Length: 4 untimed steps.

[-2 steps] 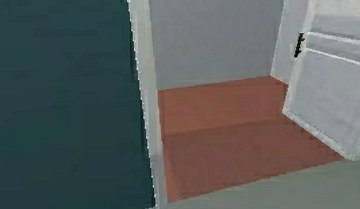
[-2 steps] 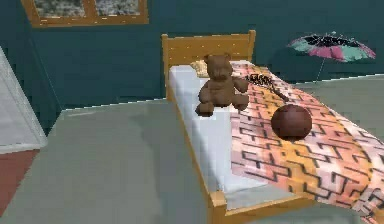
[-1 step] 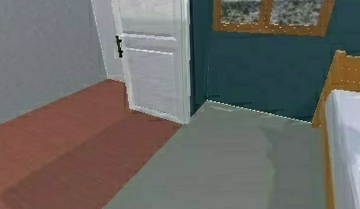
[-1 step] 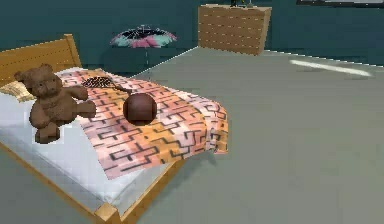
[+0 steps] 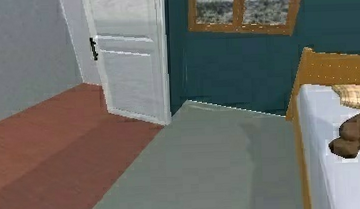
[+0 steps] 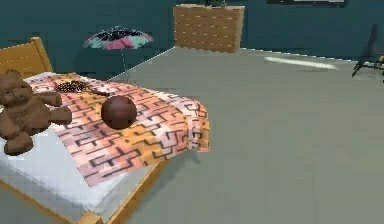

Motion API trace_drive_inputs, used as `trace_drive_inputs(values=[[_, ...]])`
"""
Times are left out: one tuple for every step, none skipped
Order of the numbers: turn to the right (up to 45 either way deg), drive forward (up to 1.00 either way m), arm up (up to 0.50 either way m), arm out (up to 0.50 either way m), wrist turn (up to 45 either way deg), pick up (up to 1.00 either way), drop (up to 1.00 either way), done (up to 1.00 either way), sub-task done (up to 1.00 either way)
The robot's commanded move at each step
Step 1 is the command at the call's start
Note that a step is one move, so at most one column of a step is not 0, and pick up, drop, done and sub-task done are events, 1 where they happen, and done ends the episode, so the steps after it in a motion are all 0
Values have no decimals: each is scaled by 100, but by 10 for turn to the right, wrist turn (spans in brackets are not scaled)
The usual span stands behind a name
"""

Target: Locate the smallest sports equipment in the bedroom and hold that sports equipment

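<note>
Atop the maze-patterned quilt [image 6: 150, 135], a round dark-brown ball [image 6: 118, 112] rests near a plush brown teddy bear [image 6: 22, 110].

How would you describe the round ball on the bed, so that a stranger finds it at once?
In the arm side view, look at the wooden bed with the orange patterned blanket. The ball lies on that blanket, right of the brown teddy bear. It alone is round, smooth and dark reddish-brown; the bear has limbs.

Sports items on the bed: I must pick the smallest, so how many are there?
2: a dark ball on the patterned blanket, and a flat racket-like thing nearer the headboard. Others may be hidden.
</note>
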Motion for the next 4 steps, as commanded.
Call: trace_drive_inputs(values=[[0,85,0,0,0,0,0,0,0],[390,0,0,0,0,0,0,0,0],[0,55,0,0,0,0,0,0,0],[450,0,0,0,0,0,0,0,0]])
